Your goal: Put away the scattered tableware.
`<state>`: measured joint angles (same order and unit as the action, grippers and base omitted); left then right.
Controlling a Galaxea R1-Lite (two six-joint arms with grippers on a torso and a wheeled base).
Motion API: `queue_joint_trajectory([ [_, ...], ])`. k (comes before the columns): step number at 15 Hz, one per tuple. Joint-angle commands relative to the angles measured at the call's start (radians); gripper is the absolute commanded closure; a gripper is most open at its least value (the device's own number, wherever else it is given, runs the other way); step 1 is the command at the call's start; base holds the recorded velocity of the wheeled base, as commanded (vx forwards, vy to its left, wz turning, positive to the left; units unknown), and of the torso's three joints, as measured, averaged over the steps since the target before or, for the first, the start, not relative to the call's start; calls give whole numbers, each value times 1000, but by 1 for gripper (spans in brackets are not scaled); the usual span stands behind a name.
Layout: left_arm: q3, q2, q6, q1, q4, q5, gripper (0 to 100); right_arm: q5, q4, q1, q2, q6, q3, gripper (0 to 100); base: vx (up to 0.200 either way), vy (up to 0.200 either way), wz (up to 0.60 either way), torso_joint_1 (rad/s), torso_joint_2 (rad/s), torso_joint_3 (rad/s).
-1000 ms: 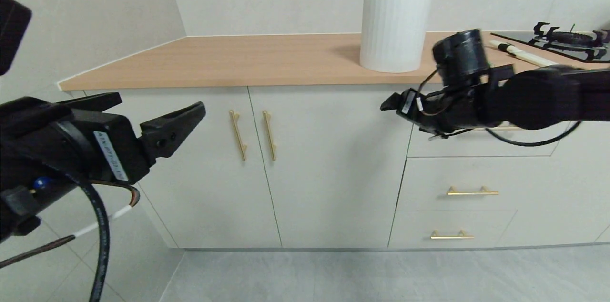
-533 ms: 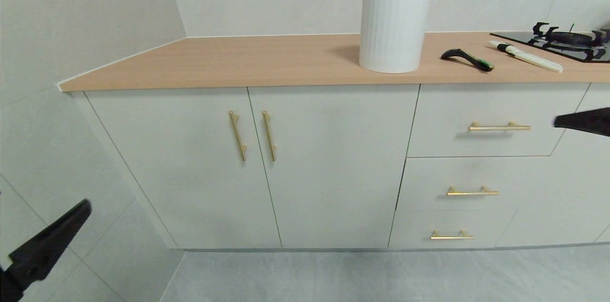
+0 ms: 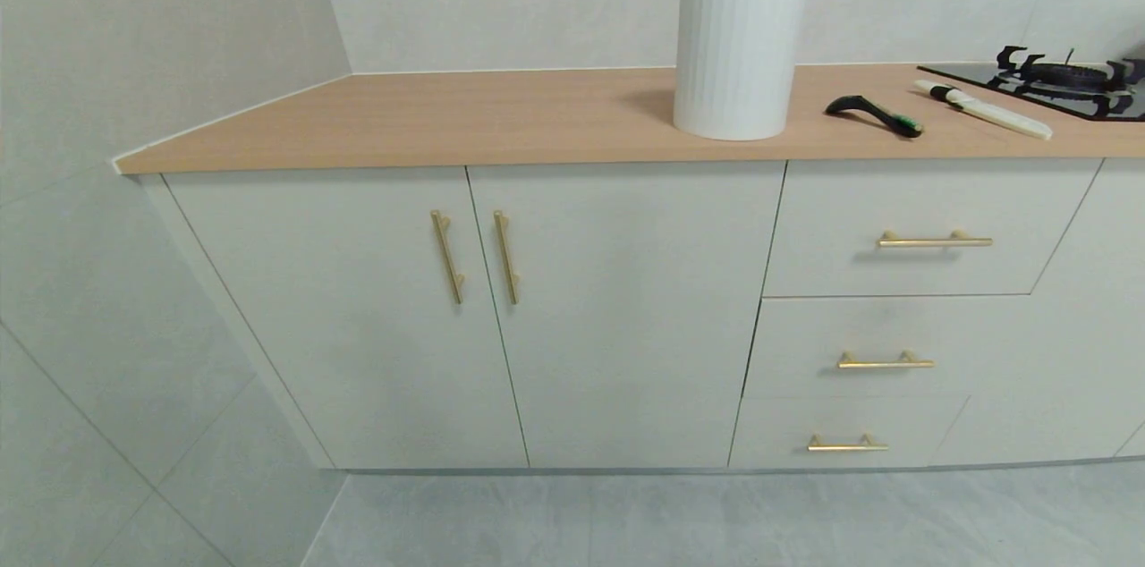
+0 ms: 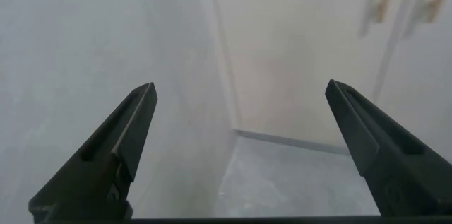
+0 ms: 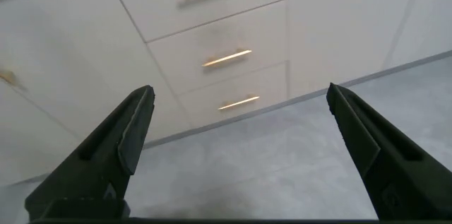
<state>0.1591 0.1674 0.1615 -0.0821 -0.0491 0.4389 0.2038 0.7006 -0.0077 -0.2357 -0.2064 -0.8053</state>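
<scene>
**Peeler and knife left lying on the countertop, with both grippers held wide and empty**

A black-handled peeler (image 3: 875,114) is seen flat on the wooden countertop (image 3: 501,115), near a tall white ribbed canister (image 3: 735,44). What looks to be a pale knife (image 3: 982,108) lies between the peeler and the stove (image 3: 1064,75). Both pieces are judged light, stiff and slim. Because they sit low against the board, a hold is best taken across the handle, with the fingertips brought right down to the surface. The knife's smooth blade end is likely slippery and is better avoided. The left gripper (image 4: 240,88) is pointed at the cabinet's foot and the right gripper (image 5: 240,91) at the drawers (image 3: 930,209). Their jaws are spread wide with nothing between them.
</scene>
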Motion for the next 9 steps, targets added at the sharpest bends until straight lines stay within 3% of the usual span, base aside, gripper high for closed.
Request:
queue_joint_trajectory([
  [1,-43,-167,6,79,26,-51,0,2,40,3,236,41,97,0,0,0,0,0,0,0],
  [3,-82,-167,-2,79,37,-63,0,-7,37,3,234,41,124,0,0,0,0,0,0,0],
  [4,-145,-167,-7,79,25,-68,0,-12,25,3,234,45,219,0,0,0,0,0,0,0],
  [5,-153,-167,-39,79,6,-89,0,-12,-7,5,234,51,282,0,0,0,0,0,0,0],
  [6,-156,-167,-125,79,3,-140,0,-17,-98,3,234,76,373,0,0,0,0,0,0,0],
  [8,-158,-167,-234,79,6,-246,0,-50,-379,5,234,159,572,0,0,0,0,0,0,0],
  [9,-158,-167,-246,79,8,-289,0,-87,-512,5,236,199,672,0,0,0,0,0,0,0],
])
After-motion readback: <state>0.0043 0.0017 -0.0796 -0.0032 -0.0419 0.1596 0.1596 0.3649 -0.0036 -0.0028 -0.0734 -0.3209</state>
